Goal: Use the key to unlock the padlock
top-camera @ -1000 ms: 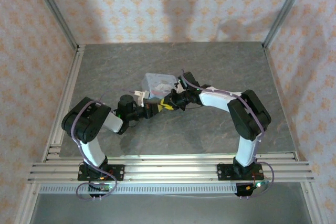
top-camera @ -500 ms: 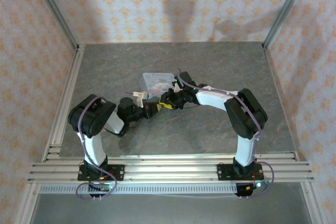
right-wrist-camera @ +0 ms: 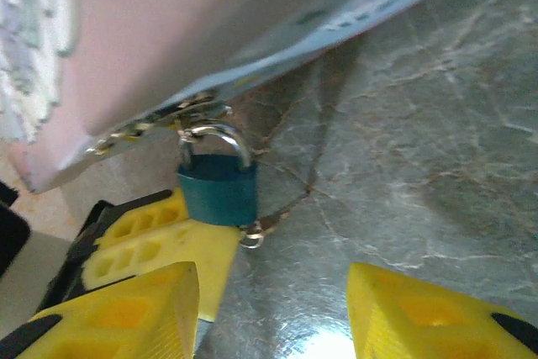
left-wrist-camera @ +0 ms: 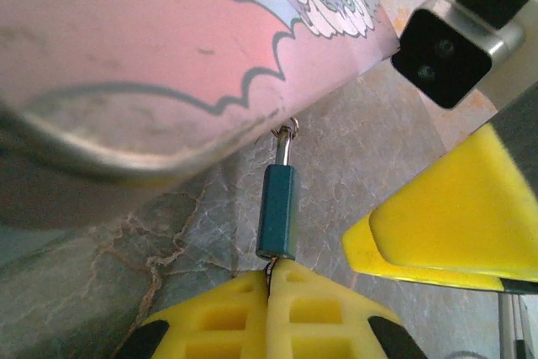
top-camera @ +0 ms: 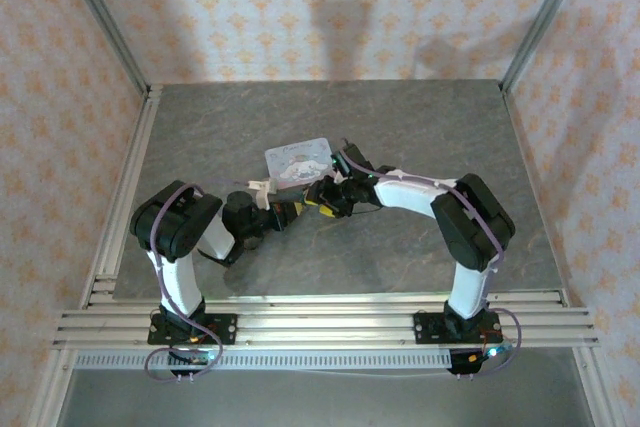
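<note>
Right pincer (right-wrist-camera: 273, 292) has spread and tin (top-camera: 297, 161) lies flatter now; left pincer (left-wrist-camera: 271, 275) pinches key (right-wrist-camera: 251, 234), six o'clock of padlock (left-wrist-camera: 277, 212).

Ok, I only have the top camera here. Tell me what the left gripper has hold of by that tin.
Observer: In its wrist view the left gripper is shut on a thin metal piece, apparently the key, right under the padlock.
Operator: Give me the right gripper.
Observer: The right gripper is open, fingers apart just short of the padlock, holding nothing.
Operator: Now the lock itself.
Observer: The shackle looks closed, looped through the hasp on the tin.
</note>
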Available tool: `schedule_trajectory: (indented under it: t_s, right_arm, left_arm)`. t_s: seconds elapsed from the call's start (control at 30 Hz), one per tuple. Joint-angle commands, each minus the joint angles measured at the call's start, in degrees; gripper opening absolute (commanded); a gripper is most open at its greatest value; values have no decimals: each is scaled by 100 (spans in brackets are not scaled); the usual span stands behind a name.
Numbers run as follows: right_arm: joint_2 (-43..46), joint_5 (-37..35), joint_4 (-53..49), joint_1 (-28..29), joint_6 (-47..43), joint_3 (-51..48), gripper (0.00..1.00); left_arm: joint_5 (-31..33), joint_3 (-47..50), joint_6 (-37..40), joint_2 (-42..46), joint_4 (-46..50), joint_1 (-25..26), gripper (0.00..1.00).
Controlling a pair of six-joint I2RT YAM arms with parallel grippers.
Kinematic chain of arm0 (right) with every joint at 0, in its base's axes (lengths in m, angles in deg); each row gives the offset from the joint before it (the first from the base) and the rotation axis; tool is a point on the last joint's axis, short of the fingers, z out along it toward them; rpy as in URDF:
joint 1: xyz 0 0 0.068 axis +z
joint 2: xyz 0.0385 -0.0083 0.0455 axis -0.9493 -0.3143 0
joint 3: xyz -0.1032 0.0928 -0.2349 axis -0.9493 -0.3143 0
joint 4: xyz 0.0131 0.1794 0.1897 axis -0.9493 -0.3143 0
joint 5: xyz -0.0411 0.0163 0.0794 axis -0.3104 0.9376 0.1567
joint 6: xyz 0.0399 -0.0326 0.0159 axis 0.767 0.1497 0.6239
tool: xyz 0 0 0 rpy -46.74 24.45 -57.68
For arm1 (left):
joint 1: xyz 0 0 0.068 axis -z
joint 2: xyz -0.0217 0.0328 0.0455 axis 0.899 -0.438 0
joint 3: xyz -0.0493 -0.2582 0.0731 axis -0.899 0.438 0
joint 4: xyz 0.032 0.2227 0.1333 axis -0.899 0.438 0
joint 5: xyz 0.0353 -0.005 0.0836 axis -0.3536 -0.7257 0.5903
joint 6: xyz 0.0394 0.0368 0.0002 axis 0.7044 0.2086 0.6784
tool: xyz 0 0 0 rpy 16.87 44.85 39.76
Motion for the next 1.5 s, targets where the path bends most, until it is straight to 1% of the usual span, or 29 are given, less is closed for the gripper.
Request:
schedule_trajectory:
  t_s: [0.0, 0.1, 0.33, 0.43, 0.53, 0.63, 0.7, 0.8, 0.97, 1.0, 1.07, 1.13, 1.3, 1.47]
  right_arm:
    - [98, -467, 126, 147, 244, 21, 49]
    - [-60, -628, 199, 234, 360, 128, 49]
    - [-201, -1023, 828, 385, 823, 46, 50]
    - [-191, -1250, 859, 423, 872, 6, 51]
    - [-109, -1649, 728, 421, 909, -35, 51]
    - [-79, -1899, 671, 423, 880, -34, 51]
    - [-175, -1862, 595, 423, 859, 91, 51]
    - [-377, -1707, 577, 432, 892, 263, 51]
    - [-622, -1467, 576, 444, 904, 490, 51]
    - [-642, -1473, 573, 458, 903, 511, 51]
    - [-643, -1486, 583, 474, 916, 531, 51]
    - [-613, -1512, 618, 484, 951, 527, 51]
    - [-395, -1629, 600, 511, 1026, 437, 52]
    - [-110, -1862, 583, 529, 1110, 294, 53]
  left_arm:
    - [235, 147, 51, 54, 313, 46, 0]
    - [220, 113, 78, 138, 468, 50, 0]
    - [215, 44, 240, 344, 836, 45, 0]
    - [254, 14, 213, 366, 827, 45, 0]
    - [246, -106, 78, 339, 769, 45, 0]
    - [121, -272, 194, 468, 1133, 45, 0]
    - [235, -267, 397, 644, 1478, 45, 0]
    - [364, -182, 553, 792, 1717, 45, 0]
    - [439, -52, 553, 704, 1649, 56, 0]
    - [461, -30, 553, 694, 1460, 63, 0]
    - [481, -28, 553, 710, 1474, 70, 0]
    - [514, -37, 789, 761, 1569, 88, 0]
    - [649, -71, 1090, 1051, 2073, 114, 0]
    - [657, -73, 1184, 1271, 2296, 115, 0]
